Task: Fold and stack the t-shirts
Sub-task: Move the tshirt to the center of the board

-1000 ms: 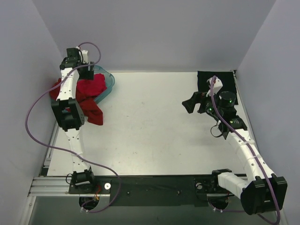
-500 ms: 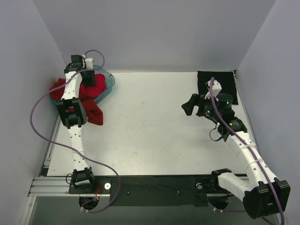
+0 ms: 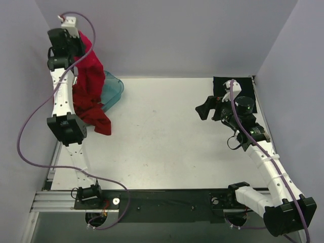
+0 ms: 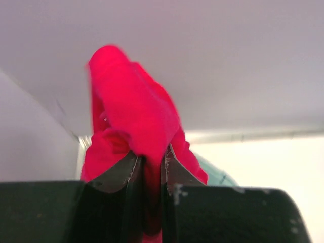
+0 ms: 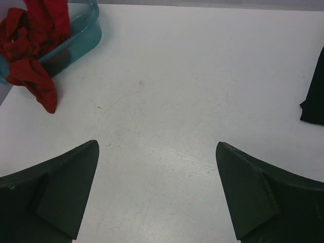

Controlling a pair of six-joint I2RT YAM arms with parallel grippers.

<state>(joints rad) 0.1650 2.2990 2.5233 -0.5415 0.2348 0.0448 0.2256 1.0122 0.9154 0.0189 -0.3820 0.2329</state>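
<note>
1. Crimson-pink t-shirt [image 4: 131, 116] is pinched between the closed fingers of the left end effector [image 4: 150, 161], which is raised high; the cloth hangs beneath it down to the teal tub [image 3: 114, 88].
2. Right end effector [image 5: 157, 147] is spread wide, holding nothing, above the worktop [image 3: 162, 152].
3. Black t-shirt [image 3: 223, 83] lies flat, beyond it to its right.
</note>
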